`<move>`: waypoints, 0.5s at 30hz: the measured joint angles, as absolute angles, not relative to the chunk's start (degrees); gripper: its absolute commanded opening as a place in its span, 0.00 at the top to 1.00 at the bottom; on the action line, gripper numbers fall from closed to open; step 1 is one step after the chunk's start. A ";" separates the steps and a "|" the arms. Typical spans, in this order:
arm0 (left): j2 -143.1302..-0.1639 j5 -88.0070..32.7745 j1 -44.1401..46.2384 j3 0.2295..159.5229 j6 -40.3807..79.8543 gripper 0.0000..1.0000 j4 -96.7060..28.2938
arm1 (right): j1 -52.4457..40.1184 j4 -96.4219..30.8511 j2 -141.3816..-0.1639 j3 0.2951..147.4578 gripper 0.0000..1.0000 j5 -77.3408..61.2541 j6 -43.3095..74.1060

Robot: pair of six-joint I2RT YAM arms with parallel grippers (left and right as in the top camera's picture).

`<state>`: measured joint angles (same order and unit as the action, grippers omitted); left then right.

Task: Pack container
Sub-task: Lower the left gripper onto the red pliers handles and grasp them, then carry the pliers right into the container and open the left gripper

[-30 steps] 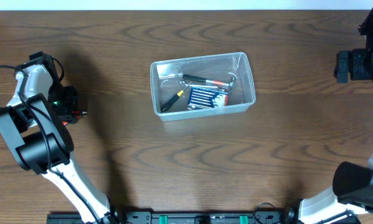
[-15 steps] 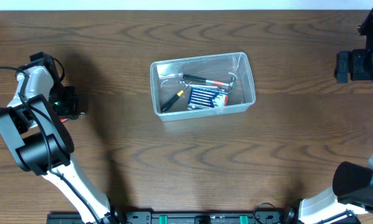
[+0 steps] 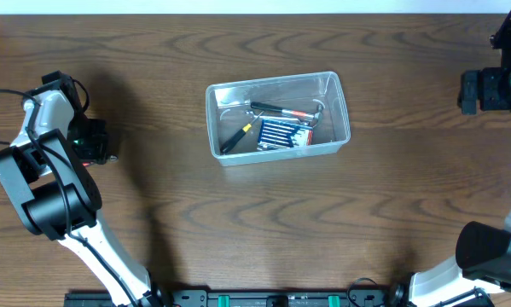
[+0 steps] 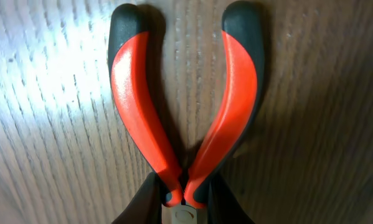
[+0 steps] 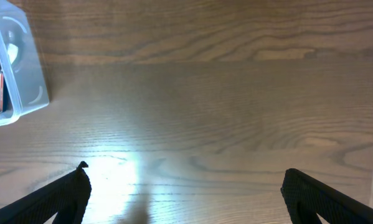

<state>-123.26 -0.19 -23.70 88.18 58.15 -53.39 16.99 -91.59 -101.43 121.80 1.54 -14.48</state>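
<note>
The clear container (image 3: 211, 119) stands at the table's middle. It holds a blue-striped pack, a black-and-yellow tool and a red-and-black tool. Its corner shows at the left of the right wrist view (image 5: 24, 81). My left gripper (image 3: 95, 147) is at the far left of the table, low over the wood. In the left wrist view its fingers (image 4: 183, 190) are shut on a pair of red-handled pliers (image 4: 133, 106) near the pivot, with the handles spread away from me. My right gripper (image 5: 186, 186) is open and empty at the far right (image 3: 470, 90).
Bare wood lies between the container and both arms. The left arm's base and cable (image 3: 50, 196) fill the front left corner. The table's far edge (image 3: 255, 10) runs along the top.
The left gripper has closed on the pliers. The container and the right arm have not moved.
</note>
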 measured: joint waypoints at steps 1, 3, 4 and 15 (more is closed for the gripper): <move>-123.26 -0.10 -23.62 88.27 56.95 0.94 -53.74 | 16.99 -91.57 -101.43 121.80 0.01 1.56 -14.48; -123.35 0.10 -23.31 88.55 54.50 0.94 -54.70 | 16.99 -91.57 -101.43 121.80 0.01 1.56 -14.48; -123.44 0.21 -23.16 88.66 53.56 0.94 -55.11 | 16.99 -91.57 -101.43 121.80 0.01 1.56 -14.48; -121.01 0.19 -17.67 90.04 42.76 0.94 -56.69 | 16.99 -91.70 -101.43 121.80 0.01 1.56 -14.00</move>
